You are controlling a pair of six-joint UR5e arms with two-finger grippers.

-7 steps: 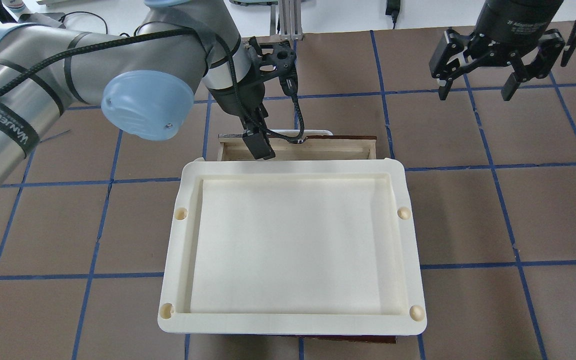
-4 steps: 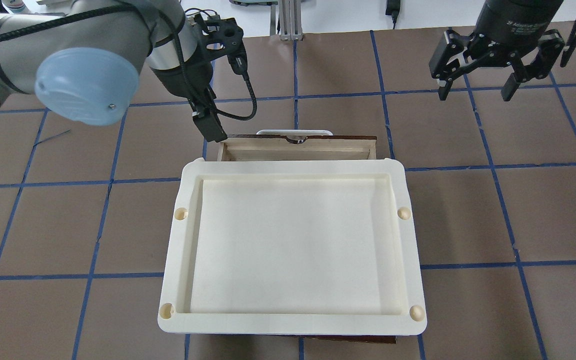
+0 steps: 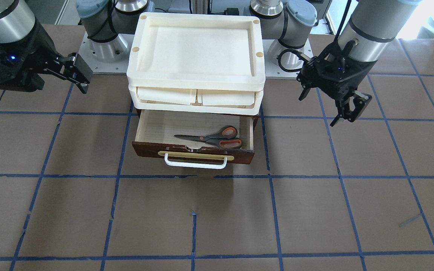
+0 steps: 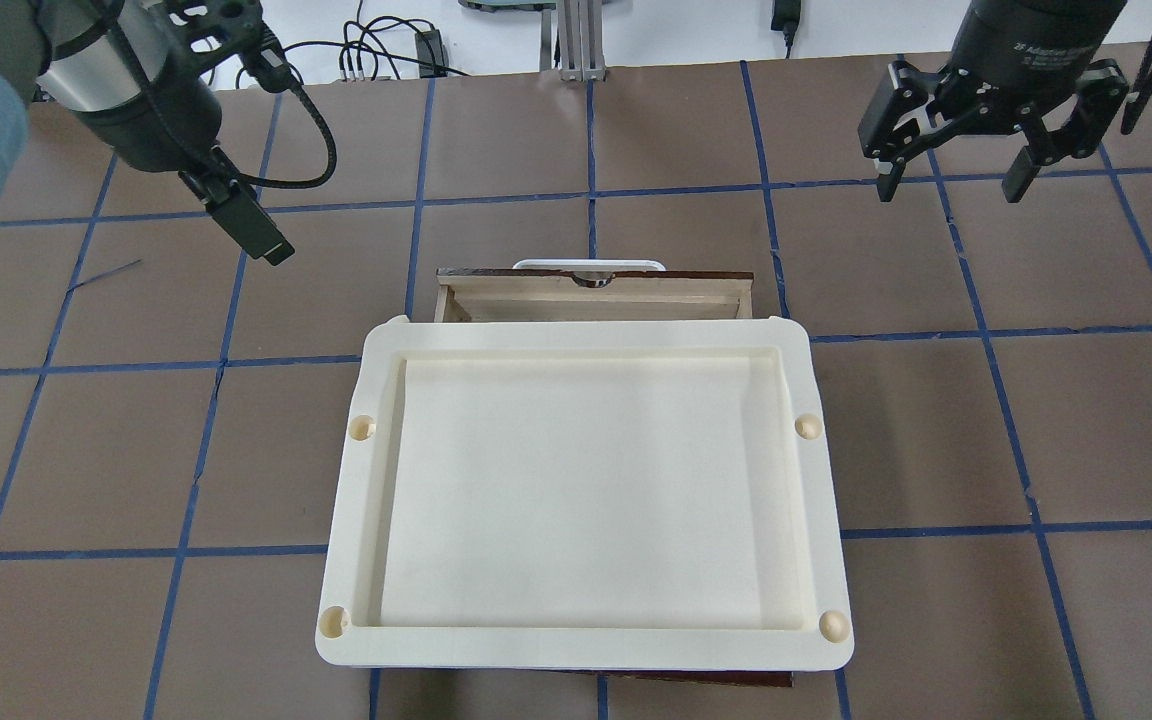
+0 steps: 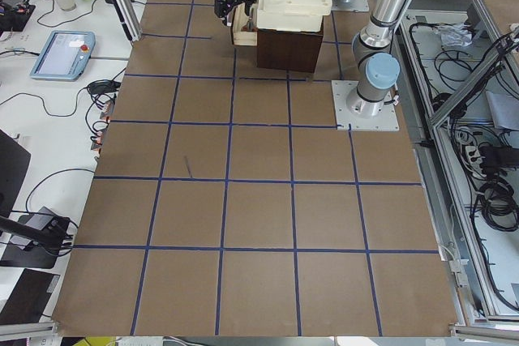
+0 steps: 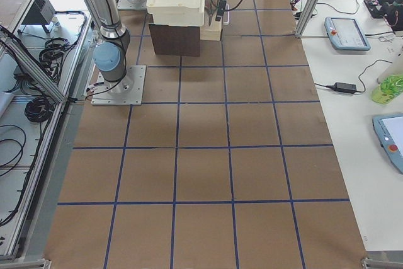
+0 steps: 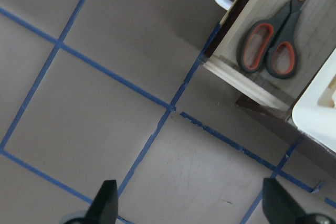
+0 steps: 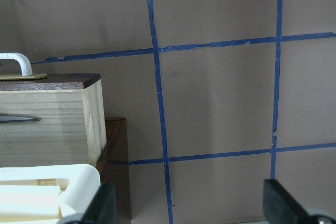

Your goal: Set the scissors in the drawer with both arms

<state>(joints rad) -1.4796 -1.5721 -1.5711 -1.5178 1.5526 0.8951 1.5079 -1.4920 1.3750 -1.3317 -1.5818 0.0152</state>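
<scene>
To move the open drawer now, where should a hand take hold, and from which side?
Probably the white handle on the drawer front, coming from above on the front's outer side: the bar stands off the wood, leaving a gap.

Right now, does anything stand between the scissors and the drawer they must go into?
Nothing visible: the scissors already lie inside the open drawer, near its front. The left gripper and right gripper hang open and empty, off to either side.

Bright, even overhead light. A soft shadow lies under the drawer (image 3: 149, 150) front at 6 o'clock; daylight glares at 2 o'clock.
</scene>
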